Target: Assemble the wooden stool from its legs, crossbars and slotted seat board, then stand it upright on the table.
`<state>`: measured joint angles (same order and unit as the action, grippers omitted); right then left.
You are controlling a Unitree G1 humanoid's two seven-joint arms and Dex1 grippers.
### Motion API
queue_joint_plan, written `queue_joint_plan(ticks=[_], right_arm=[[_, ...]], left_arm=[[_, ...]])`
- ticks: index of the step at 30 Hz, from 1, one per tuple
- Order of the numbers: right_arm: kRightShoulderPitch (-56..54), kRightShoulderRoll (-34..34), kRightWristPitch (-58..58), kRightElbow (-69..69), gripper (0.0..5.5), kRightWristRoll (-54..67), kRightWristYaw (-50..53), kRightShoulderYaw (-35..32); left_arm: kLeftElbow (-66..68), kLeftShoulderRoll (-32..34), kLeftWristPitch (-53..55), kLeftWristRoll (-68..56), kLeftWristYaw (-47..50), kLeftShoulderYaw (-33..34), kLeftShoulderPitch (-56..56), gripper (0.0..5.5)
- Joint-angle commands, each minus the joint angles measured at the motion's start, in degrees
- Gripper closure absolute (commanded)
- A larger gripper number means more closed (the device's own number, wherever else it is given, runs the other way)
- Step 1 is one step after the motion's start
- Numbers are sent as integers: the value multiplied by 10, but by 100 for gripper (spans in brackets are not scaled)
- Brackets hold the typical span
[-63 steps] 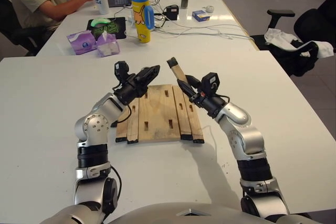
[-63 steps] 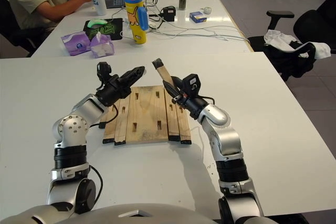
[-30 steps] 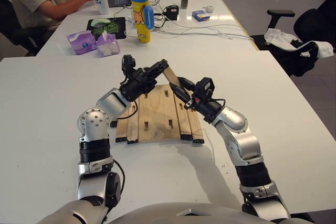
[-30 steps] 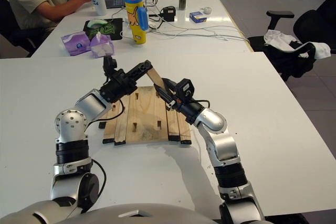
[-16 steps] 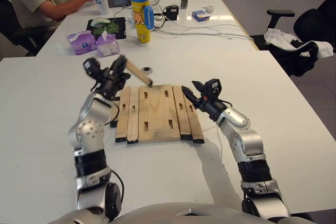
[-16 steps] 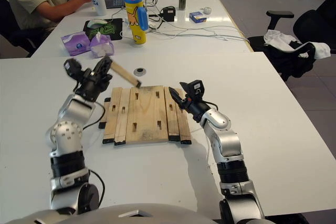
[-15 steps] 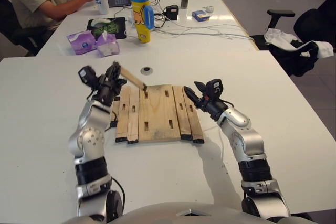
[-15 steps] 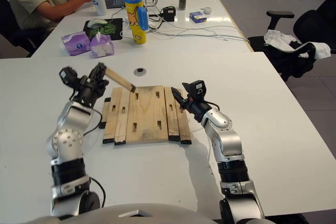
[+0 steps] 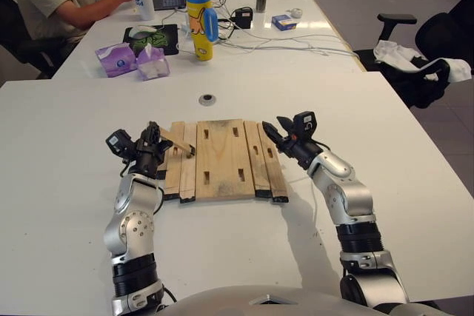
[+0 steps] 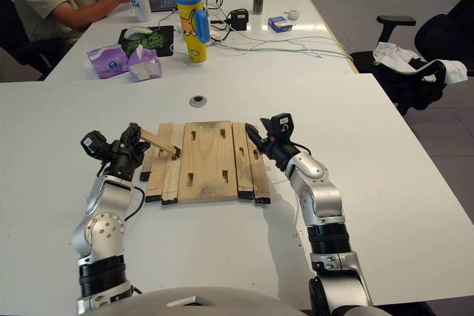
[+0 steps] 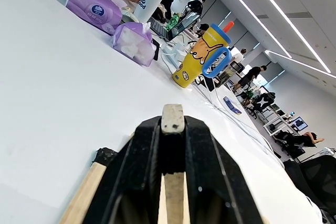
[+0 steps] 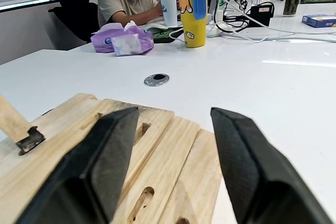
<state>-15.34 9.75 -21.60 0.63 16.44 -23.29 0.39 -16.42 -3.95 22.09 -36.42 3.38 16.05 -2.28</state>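
The slotted seat board (image 9: 220, 157) lies flat mid-table, with flat wooden slats (image 9: 180, 164) on its left and more slats (image 9: 268, 159) on its right. My left gripper (image 9: 154, 140) sits low at the board's left side, shut on one end of a short wooden stick (image 9: 178, 142). The stick slants down over the left slats, its dark tip near them. In the left wrist view the fingers (image 11: 147, 145) clamp the stick's end (image 11: 172, 118). My right gripper (image 9: 272, 132) hovers over the right slats, open and empty, its fingers (image 12: 113, 150) wide apart above the board (image 12: 157, 182).
A round cable grommet (image 9: 207, 99) is set in the table behind the board. On the far table stand a yellow cup (image 9: 200, 24), purple tissue packs (image 9: 152, 64) and cables. An office chair (image 9: 415, 64) stands off the table's right edge.
The stick passed from my right gripper to my left, which carried it left and down beside the board. My right gripper opened and drew back over the right slats.
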Motion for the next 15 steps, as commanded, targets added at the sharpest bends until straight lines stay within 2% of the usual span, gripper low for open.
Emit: queue_joint_plan(ticks=[1, 15], right_arm=[[1, -2, -6, -1, 296, 0, 3, 0], [10, -8, -4, -5, 296, -1, 8, 1]], left_arm=[[-9, -6, 1, 7, 9, -9, 6, 508], [-13, 13, 21, 21, 29, -6, 8, 508]])
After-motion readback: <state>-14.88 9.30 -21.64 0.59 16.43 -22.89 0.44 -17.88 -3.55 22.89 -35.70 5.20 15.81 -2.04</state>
